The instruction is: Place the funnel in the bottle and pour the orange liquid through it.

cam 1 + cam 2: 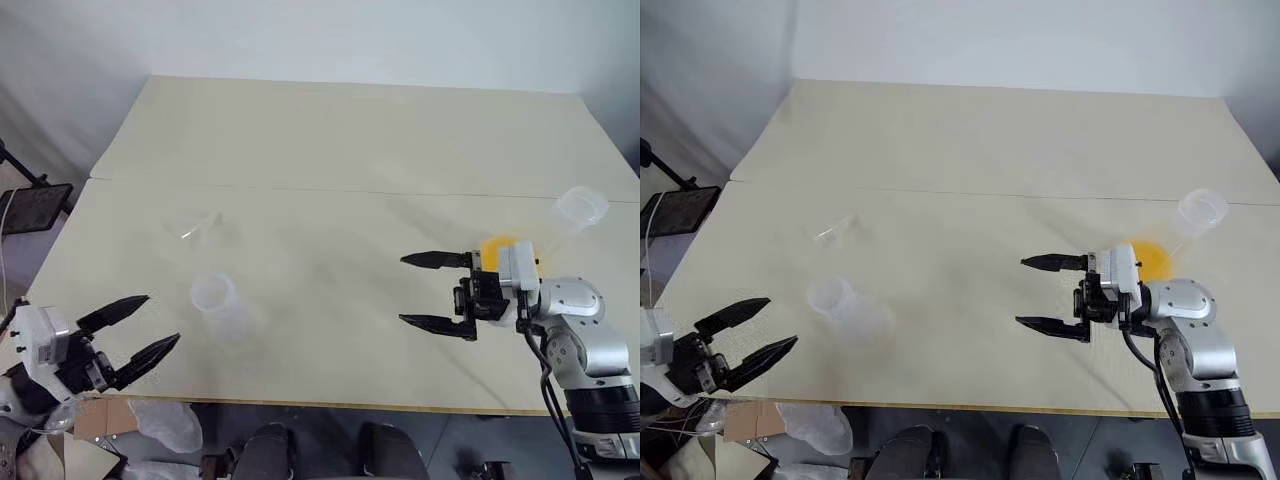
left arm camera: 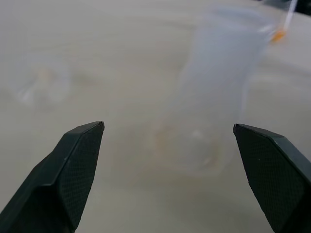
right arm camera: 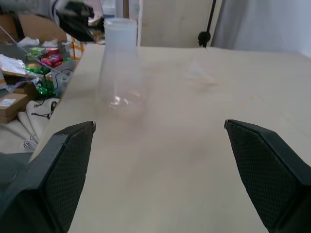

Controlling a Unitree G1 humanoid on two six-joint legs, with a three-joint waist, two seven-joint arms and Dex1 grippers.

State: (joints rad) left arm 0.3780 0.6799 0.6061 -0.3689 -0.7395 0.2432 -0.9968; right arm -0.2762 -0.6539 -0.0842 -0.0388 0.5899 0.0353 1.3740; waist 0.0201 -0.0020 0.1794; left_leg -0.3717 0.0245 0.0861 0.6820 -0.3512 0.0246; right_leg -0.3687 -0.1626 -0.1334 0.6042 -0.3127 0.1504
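The whitish cone-shaped bottle (image 1: 218, 303) stands upright near the table's front left. The clear funnel (image 1: 196, 226) lies on its side a little behind it. My left gripper (image 1: 163, 318) hovers open at the front left table edge, short of the bottle and pointing at it. In the left wrist view the bottle (image 2: 214, 97) shows between the spread fingertips. My right gripper (image 1: 401, 290) is open and empty, level and pointing left across the table toward the bottle (image 3: 120, 63). The orange liquid (image 1: 497, 245) sits in a clear long-necked flask (image 1: 580, 208) just behind the right wrist.
The pale table (image 1: 350, 140) stretches far back with a seam across its middle. A dark stand (image 1: 35, 208) is off the left edge. Boxes and clutter (image 3: 29, 73) lie on the floor beyond the left side.
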